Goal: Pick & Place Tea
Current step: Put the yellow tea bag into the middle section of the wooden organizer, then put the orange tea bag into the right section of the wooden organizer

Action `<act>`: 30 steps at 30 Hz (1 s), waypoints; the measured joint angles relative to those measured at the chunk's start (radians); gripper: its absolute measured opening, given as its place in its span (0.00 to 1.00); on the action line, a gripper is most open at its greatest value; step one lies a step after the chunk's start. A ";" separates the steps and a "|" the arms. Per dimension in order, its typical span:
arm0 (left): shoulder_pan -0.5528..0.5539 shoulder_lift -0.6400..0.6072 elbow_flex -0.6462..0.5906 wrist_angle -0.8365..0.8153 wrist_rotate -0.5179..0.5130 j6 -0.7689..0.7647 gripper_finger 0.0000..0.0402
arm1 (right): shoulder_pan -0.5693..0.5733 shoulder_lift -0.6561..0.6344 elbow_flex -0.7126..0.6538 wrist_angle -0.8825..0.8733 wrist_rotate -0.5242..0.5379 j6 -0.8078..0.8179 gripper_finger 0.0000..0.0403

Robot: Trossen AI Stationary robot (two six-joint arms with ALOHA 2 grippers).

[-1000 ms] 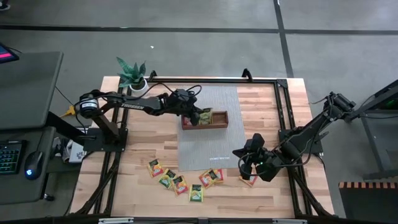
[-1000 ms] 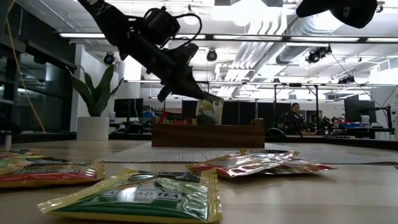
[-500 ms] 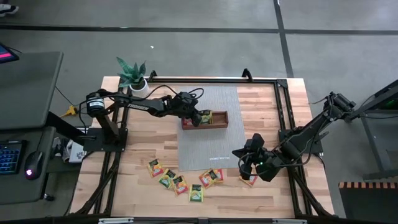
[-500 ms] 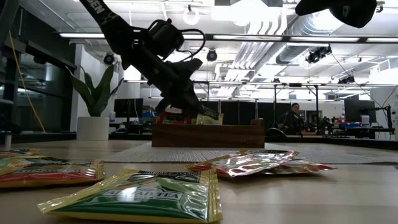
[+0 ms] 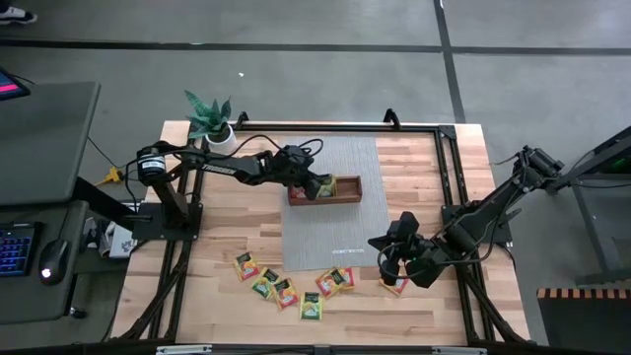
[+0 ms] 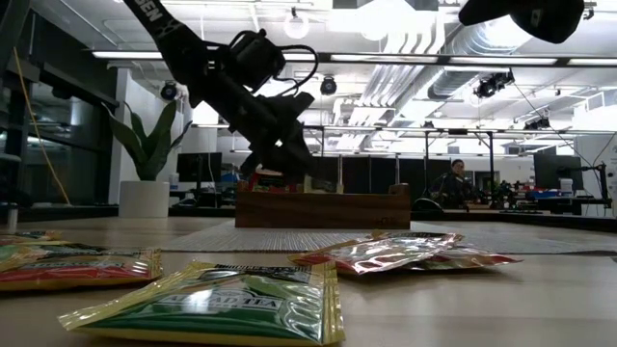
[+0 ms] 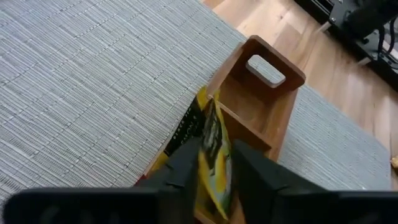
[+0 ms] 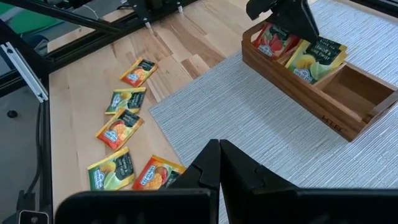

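High view shows the surface (image 5: 424, 177) carrying a grey mat (image 5: 330, 212) and wooden tray (image 5: 347, 197). Left tool (image 5: 317, 185) sits over its middle compartment, fingers slightly spread around a yellow tea packet (image 7: 214, 146) standing inside, likely releasing. Right tool (image 5: 386, 258) waits pressed together near loose packets (image 5: 286, 286).

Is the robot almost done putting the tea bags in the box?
Not yet. Red packets fill one end compartment of the brown wooden tray. The left gripper is lowering a yellow packet into the middle one. The other end compartment is empty, and loose packets lie on the table.
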 joint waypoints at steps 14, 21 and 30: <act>-0.001 -0.073 0.125 -0.169 -0.038 -0.002 0.51 | 0.001 0.000 0.000 -0.004 -0.051 -0.027 0.00; -0.052 -0.188 0.174 -0.383 -0.048 -0.029 0.40 | 0.001 0.000 0.000 -0.022 -0.103 -0.027 0.00; -0.297 -0.247 0.175 -0.517 -0.126 -0.153 0.03 | 0.001 0.000 0.000 -0.015 -0.144 -0.016 0.00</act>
